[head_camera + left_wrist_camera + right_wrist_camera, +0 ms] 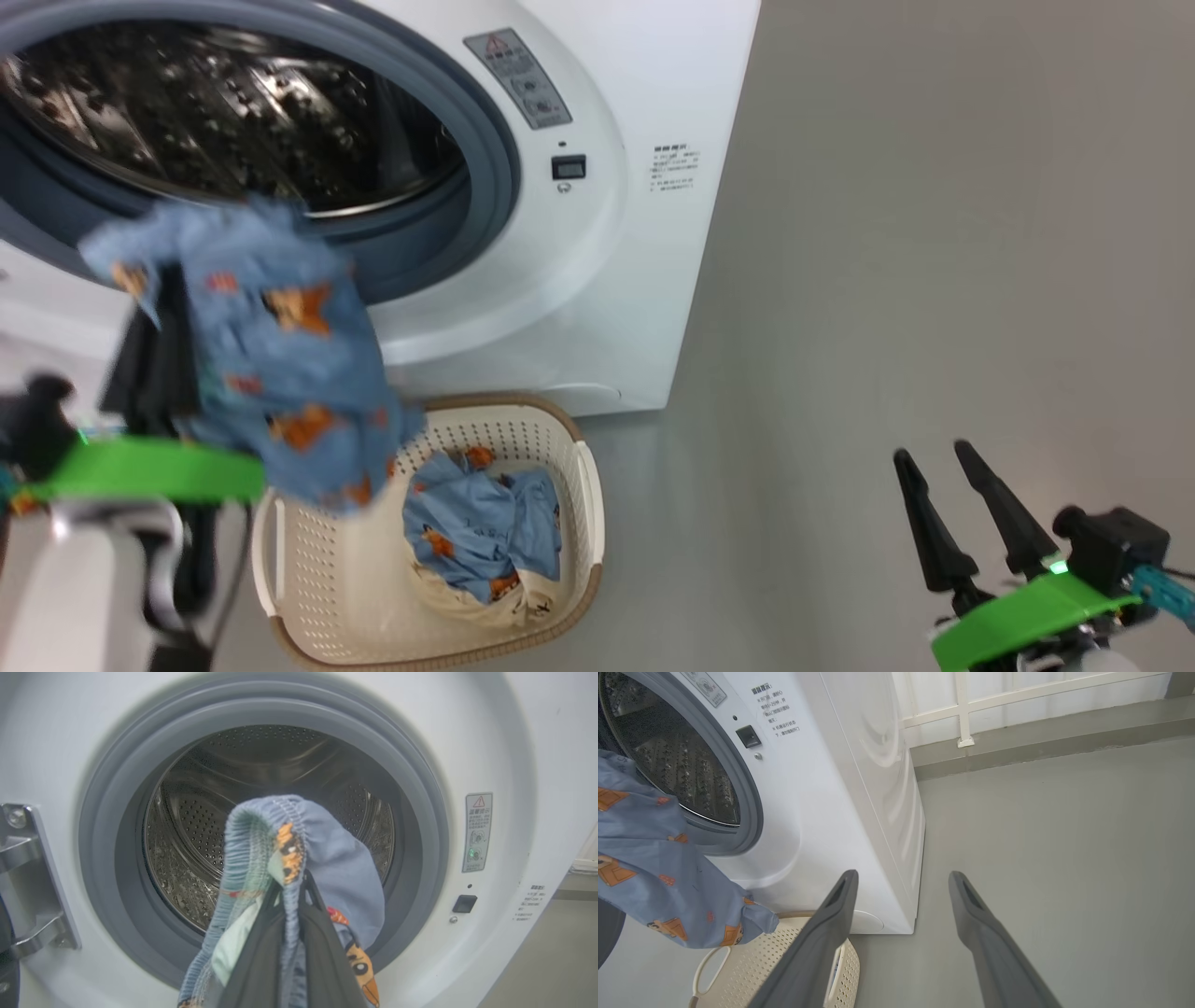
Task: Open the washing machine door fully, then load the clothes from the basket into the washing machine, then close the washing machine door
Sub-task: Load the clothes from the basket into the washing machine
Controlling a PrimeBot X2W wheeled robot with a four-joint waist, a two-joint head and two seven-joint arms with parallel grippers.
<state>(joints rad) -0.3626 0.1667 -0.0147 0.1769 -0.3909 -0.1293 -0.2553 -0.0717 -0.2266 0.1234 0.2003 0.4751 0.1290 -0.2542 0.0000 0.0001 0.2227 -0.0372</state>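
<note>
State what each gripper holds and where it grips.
Left gripper: shut on a blue garment, pinched at its ribbed hem. Right gripper: open, empty.

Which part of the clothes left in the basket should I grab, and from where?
Take the raised blue fold atop the clothes, coming straight down from above: the basket walls block every side, and its crumpled ridge suits the open right pincer.

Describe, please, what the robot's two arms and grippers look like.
The left gripper and right gripper each have two long, dark grey fingers tapering to points. Behind each sits a bright green collar. The left forearm is pale white-grey with a thin dark cable beside it. The right wrist carries a black block with a small green light and a teal connector.
</note>
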